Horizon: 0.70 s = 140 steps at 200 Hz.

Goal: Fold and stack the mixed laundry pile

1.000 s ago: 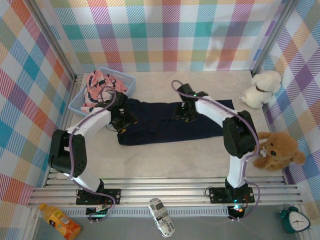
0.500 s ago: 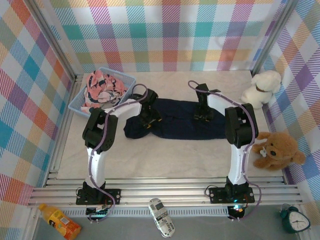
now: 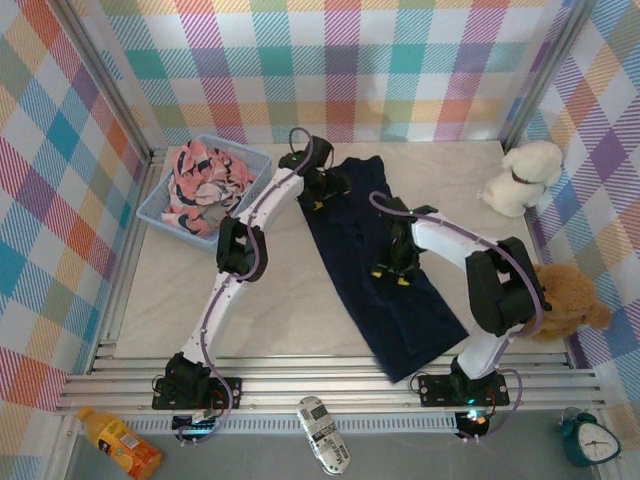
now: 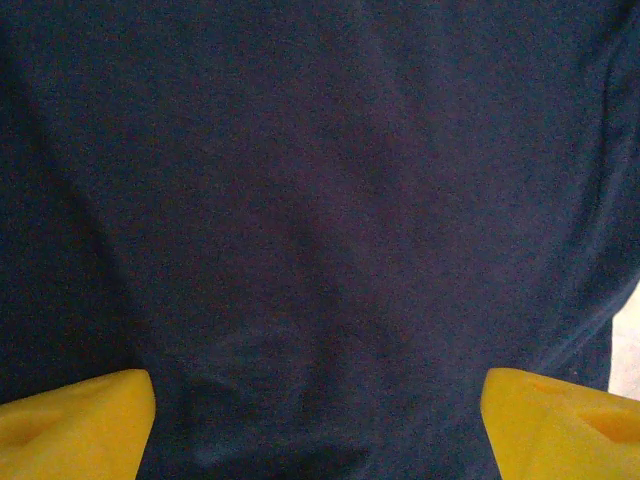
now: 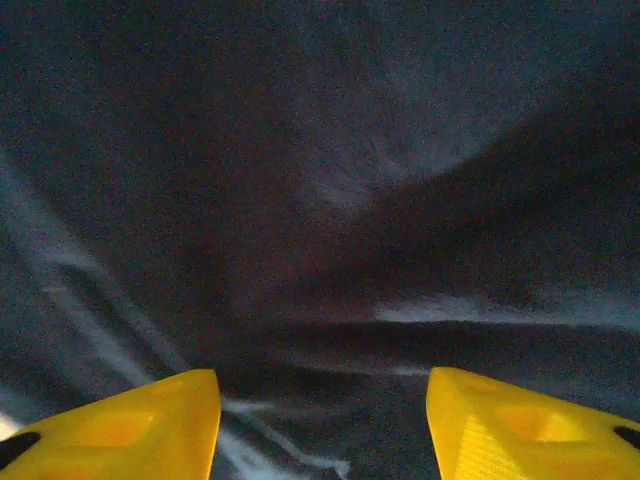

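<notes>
— Biggest thing first?

— Pale table (image 3: 260, 300), closed in by checked walls on three sides.

— And lying on it?

— Navy T-shirt (image 3: 355, 250), spread as one long narrow strip and laid slantwise. One end close to the far edge, about the middle; the other end down at the near edge, right of the middle. Mostly flat, with some soft creases.

— Next in size?

— Light blue basket (image 3: 240, 148) in the far left corner of the table. Inside it, pink garment (image 3: 205, 180) with navy and white print, crumpled and heaped up to the rim. Apart from the T-shirt, not touching it.

— Any toys?

— White plush dog (image 3: 520, 178) sitting in the far right corner. Brown plush bear (image 3: 565, 310) at the right edge, partly hidden behind the right arm.

— Now the tools. Left side?

— Left gripper (image 3: 330, 195) above the far end of the T-shirt, arm stretched long across the table. Seen from the wrist: yellow fingers (image 4: 70, 425) far apart, one in each lower corner, only navy cloth between and beyond. Wide, holding nothing.

— Right side?

— Right gripper (image 3: 390, 275) above the middle part of the T-shirt, on the strip itself. Seen from its own wrist: yellow fingertips (image 5: 120, 425) also parted, with creased dark cloth lying below the gap. Nothing pinched there either.

— Tips touching the cloth?

— Hard to say for both; very close to it, at least.
</notes>
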{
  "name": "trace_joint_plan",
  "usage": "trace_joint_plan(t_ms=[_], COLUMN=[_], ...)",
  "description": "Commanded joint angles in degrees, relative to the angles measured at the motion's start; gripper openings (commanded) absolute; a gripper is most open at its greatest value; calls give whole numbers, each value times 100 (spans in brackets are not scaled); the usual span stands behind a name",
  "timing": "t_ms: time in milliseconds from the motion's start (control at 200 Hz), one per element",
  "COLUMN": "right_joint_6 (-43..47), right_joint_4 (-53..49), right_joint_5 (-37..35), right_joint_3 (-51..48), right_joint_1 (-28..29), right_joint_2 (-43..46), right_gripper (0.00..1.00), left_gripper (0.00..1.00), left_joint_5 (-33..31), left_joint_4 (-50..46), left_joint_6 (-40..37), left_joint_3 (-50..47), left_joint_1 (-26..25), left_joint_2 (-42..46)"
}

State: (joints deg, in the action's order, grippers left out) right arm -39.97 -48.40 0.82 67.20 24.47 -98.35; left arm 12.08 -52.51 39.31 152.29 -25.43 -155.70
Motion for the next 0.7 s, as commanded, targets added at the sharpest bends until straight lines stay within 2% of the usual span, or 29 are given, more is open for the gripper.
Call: trace_joint_plan(t_ms=[0,140,225,320,420,490,695], right_joint_6=[36,349,449,499,401,309,-19], right_joint_4=[-278,-158,105,373,556,648,722], right_joint_5=[41,-25,115,432,551,600,719], right_joint_3=[608,1003,1218,1453,1506,1401,758], right_joint_1=[-330,-793,-899,-910,-903,-908,-909], right_joint_2=[371,29,-345,-821,-1181,-1281,-1082], right_gripper=[59,58,56,53,51,51,53], left_gripper=[85,85,84,82,81,81,81], left_joint_5=[233,502,743,909,892,615,-12], left_joint_4=[-470,27,632,1295,1650,1718,1366], left_joint_6=[-327,-371,-36,380,636,638,552], left_joint_3=[-456,-2131,-3253,-4092,-4378,-4371,-3698], left_joint_1=[311,153,-43,-301,-510,-576,-358], left_joint_2=[827,1936,2466,2647,2536,2385,1560])
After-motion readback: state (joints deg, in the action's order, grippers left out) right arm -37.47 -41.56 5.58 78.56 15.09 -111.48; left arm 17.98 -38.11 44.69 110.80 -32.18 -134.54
